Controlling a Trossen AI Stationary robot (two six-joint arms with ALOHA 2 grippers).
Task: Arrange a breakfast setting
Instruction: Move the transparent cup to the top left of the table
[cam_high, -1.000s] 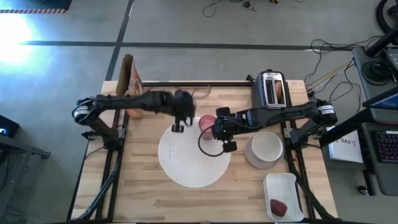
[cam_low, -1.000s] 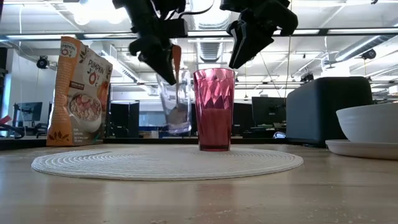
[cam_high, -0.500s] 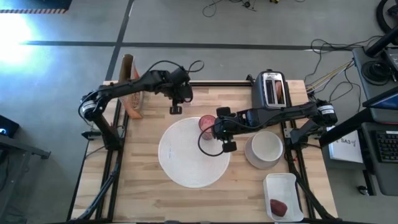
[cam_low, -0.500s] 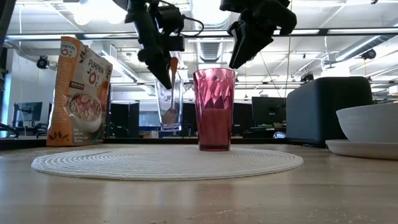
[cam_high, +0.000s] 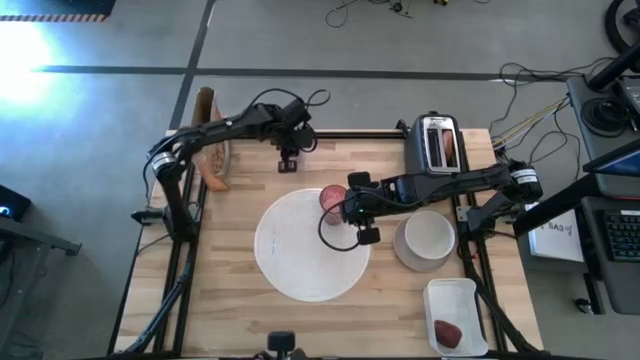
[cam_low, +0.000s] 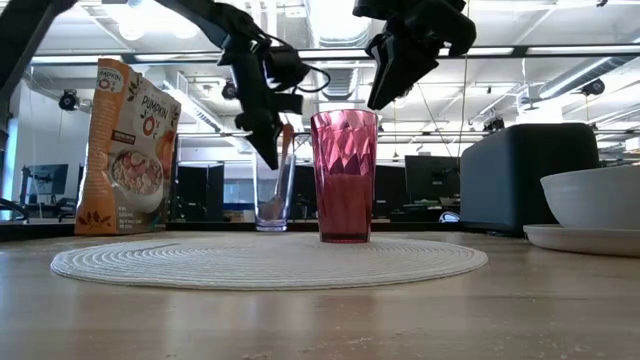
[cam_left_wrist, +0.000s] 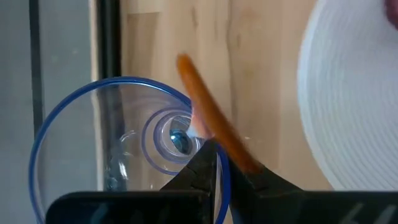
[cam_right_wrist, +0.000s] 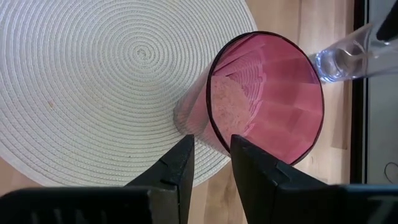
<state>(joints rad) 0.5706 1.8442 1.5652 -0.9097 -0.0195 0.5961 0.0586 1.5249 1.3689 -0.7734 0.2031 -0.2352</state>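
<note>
A clear glass (cam_low: 272, 195) with an orange-handled spoon (cam_left_wrist: 205, 106) in it is near the table's far edge, with my left gripper (cam_high: 288, 160) shut on it. The pink tumbler (cam_high: 331, 197) stands upright on the far side of the round white woven mat (cam_high: 300, 260). My right gripper (cam_right_wrist: 211, 158) hovers open over the tumbler's rim, one finger on each side of the wall, with a gap around it. A white bowl (cam_high: 426, 238) sits on a plate at the right. The dark-red fruit (cam_high: 447, 331) lies in the white tray (cam_high: 470, 300). Browned bread (cam_high: 450, 148) sits down inside a toaster (cam_high: 432, 150) slot. My left gripper holds the glass by its rim (cam_left_wrist: 219, 186), one finger inside and one outside, coming steeply from above. The spoon's orange handle (cam_left_wrist: 242, 158) runs right by the fingers; whether it is pinched too, I cannot tell. The glass is upright, its base at or just above the table.
A cereal bag (cam_low: 125, 150) stands at the far left corner. The toaster is at the far right, and the bowl and tray fill the right side. Bare wood (cam_high: 230, 320) lies near and left of the mat.
My left gripper has carried the glass from over the mat's far-left part toward the table's far edge and a little down. The glass, tilted and lifted before, now stands upright and lower.
</note>
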